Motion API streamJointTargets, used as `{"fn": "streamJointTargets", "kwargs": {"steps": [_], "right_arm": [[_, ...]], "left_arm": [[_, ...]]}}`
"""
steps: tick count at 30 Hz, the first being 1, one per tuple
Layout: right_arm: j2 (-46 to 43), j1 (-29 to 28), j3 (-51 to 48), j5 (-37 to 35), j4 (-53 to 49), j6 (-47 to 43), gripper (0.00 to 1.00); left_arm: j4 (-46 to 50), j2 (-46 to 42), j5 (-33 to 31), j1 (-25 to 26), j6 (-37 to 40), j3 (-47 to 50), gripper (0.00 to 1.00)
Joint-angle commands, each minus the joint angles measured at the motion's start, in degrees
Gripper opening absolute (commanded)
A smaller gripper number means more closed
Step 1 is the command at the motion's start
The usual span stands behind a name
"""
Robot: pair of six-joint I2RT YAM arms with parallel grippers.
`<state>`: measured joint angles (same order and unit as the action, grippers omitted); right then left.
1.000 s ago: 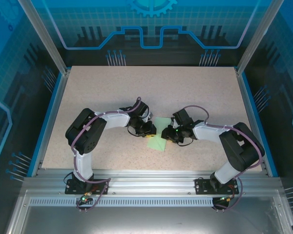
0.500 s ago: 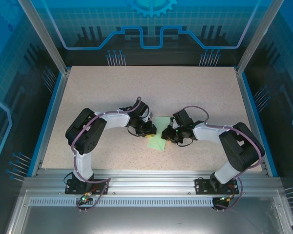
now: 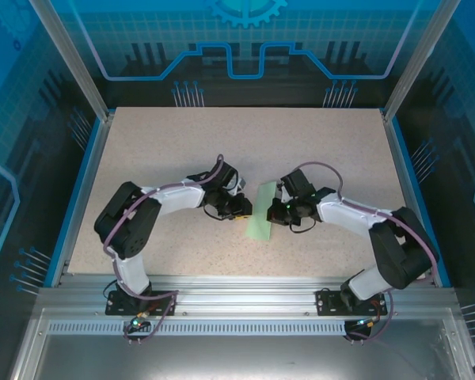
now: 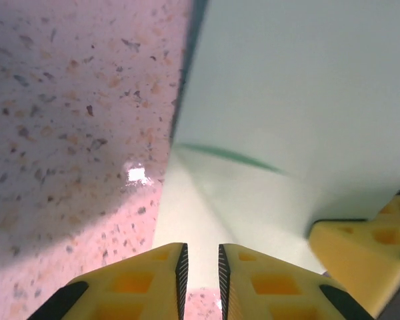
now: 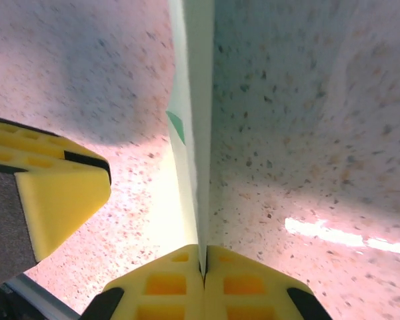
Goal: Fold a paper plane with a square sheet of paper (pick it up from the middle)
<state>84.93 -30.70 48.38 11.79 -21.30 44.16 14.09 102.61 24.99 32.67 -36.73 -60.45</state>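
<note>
The square sheet of paper (image 3: 260, 215), pale mint green, stands as a narrow folded strip in the middle of the table, between my two grippers. My right gripper (image 3: 275, 210) is shut on its right edge. In the right wrist view the paper (image 5: 197, 133) runs edge-on straight up from the shut right gripper (image 5: 203, 257). My left gripper (image 3: 244, 208) is at the paper's left side. In the left wrist view one flap of the paper (image 4: 287, 87) rises like a wall. A lower flap lies flat under the left gripper (image 4: 200, 250), whose jaws stand slightly apart and pinch nothing.
The speckled beige table (image 3: 245, 142) has a blue rim at its left and right sides and an aluminium rail (image 3: 245, 289) along the near edge. Glass panels enclose the back and sides. Both arms bend inward toward the centre.
My right gripper has shut on the paper's edge. The paper has gone from a wider flat shape to a narrow upright strip. Both grippers have risen slightly.
</note>
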Motion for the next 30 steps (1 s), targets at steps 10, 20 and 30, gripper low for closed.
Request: {"fn": "streamJointTargets", "kwargs": {"steps": [10,20,30], "right_arm": [[5.3,-11.03,31.39,-48.34,-55.07,-3.68,0.06],[30.26,-21.31,45.75,-42.13,-53.24,-3.71,0.15],[21.89,-19.4,34.18,-12.24,-24.68,-8.53,0.51]], "left_arm": [[-0.39,-15.27,-14.59,-4.2,-4.23,7.71,0.25],[1.22,-25.6,-24.93,-7.43,-8.56,14.17,0.27],[1.87,-28.43,-23.19,-9.06,-6.72,15.88,0.34]]}}
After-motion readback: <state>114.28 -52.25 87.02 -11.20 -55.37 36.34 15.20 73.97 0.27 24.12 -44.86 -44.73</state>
